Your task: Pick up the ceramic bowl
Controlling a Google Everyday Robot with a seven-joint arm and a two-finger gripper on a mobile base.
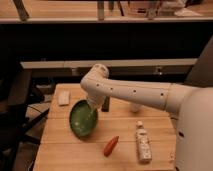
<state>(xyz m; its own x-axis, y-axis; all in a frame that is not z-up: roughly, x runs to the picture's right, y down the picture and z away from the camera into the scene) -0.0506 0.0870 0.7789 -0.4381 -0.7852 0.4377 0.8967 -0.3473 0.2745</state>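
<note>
The ceramic bowl (82, 120) is green and stands tilted on its edge over the left part of the wooden table (60, 150), its inside facing the camera. My gripper (95, 106) is at the bowl's upper right rim, below the white wrist of the arm (130, 92), and is shut on the rim. The arm reaches in from the right and hides most of the fingers.
A red pepper (111, 145) lies in front of the bowl. A white bottle (143, 142) lies on its side at the right. A white sponge (64, 98) sits at the back left. A dark object (106, 104) and a white one (135, 107) stand behind the arm.
</note>
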